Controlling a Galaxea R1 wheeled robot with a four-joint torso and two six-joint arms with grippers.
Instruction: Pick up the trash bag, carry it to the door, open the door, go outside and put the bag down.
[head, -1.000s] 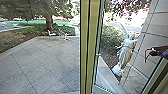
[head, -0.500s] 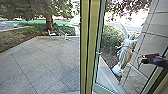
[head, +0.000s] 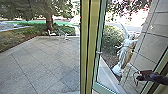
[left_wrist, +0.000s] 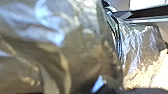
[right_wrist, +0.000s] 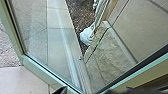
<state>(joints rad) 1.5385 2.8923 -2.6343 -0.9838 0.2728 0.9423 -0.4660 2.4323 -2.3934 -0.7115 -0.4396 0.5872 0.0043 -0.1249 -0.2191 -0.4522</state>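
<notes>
"Since I'm running this remotely, I need the bag logged first; where is it?"

"Trash bag (left_wrist: 62, 50), big in my left wrist view; shiny, crumpled, grey-brown plastic, drawn in to a narrow gather, then flaring out past it; left gripper's jaws, can't tell."

"And the right side?"

"Right gripper (head: 138, 77), low toward the right of my head view, dark arm (head: 157, 78) coming in from that edge; it overlaps the glass door (head: 102, 89); jaws, can't tell; touching the glass or not, can't tell either."

"Surroundings, quick?"

"Yellow-green post (head: 85, 50) upright mid-view; left of it I get paved yard (head: 45, 62), a tree (head: 49, 22) and a pale chair (head: 51, 33) at the far edge; through the glass, a pale statue (head: 125, 53) near a shrub (head: 111, 36), panelled wall (head: 153, 37) just beside the statue; my right wrist view has the door frame's pale green corner and the statue's foot beyond."
</notes>
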